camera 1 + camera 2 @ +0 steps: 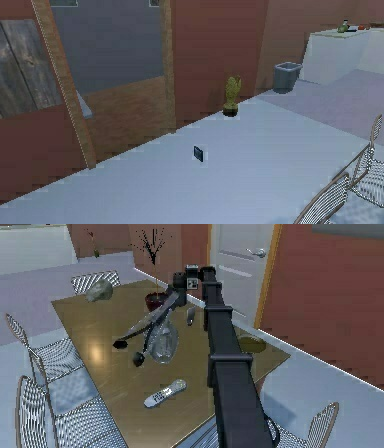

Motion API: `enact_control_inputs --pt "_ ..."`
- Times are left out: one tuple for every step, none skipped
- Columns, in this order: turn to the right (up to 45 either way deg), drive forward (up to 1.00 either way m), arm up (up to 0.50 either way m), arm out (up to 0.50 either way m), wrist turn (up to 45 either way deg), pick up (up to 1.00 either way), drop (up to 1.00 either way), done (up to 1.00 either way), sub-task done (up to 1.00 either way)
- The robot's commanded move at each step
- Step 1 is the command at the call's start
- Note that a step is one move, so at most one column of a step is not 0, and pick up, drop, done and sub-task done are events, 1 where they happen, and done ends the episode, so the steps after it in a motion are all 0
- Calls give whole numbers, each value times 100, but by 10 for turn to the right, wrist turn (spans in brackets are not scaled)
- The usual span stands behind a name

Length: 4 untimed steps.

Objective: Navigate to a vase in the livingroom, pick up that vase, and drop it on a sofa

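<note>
Your claw [133,342] reaches over the table [100,359]; whether it holds anything, you cannot tell. Judge the clear vase [165,344] as just beside it, on the side toward the arm [228,354].

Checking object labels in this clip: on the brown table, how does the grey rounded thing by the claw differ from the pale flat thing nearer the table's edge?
The grey rounded thing is bulky; the pale flat thing is slim and long, like a remote. The grey rounded thing shows close by the claw; the pale flat thing lies apart from it. Both rest on the brown table.
</note>
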Motion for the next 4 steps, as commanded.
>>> enact_control_inputs --pt "0 0 0 0 450 0 0 0 0" --pt "0 0 0 0 450 0 0 0 0" --pt "0 0 0 0 120 0 0 0 0" --pt "0 0 -30 0 0 0 0 0 0"
